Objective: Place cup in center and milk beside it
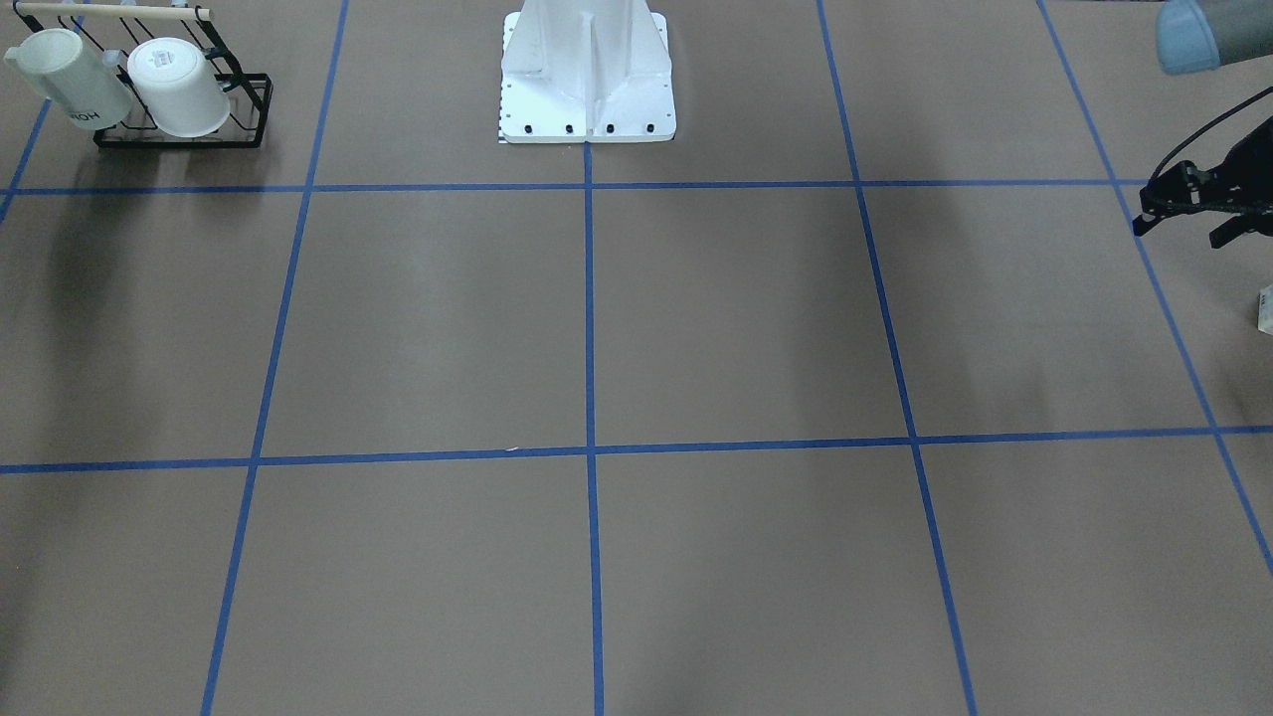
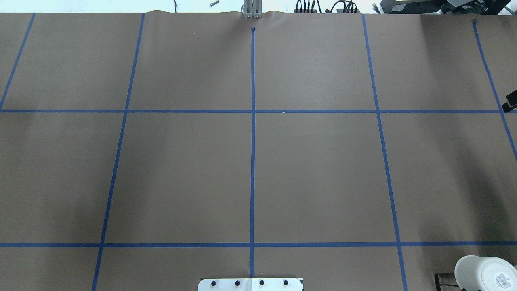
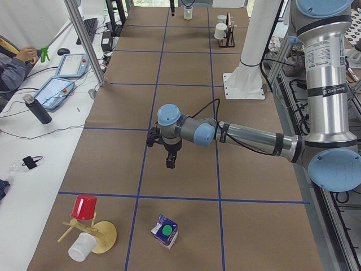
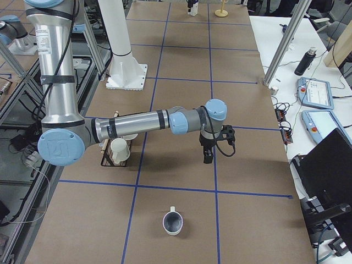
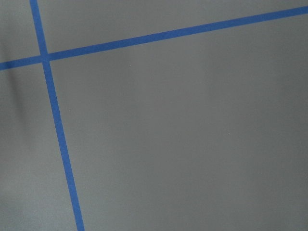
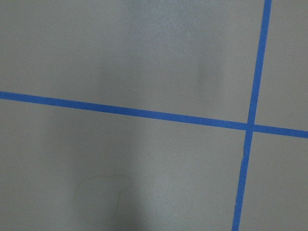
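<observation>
The cup (image 4: 172,223) and the milk (image 3: 164,231) were set at opposite bench (image 2: 323,182) ends. The left tool (image 3: 170,162) and right tool (image 4: 207,158) were open.

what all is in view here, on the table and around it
cup: one, white, dark inside, upright at the table's end on the robot's right
milk: one, navy and white, green cap, at the table's opposite end
rack: one, black wire, holding two white mugs, on the robot's right side
wooden stand: one, carrying a red cup and a white cup, beside the milk
tape grid: blue, across the brown table
left gripper, right gripper: two, black, above the table; fingers open
</observation>
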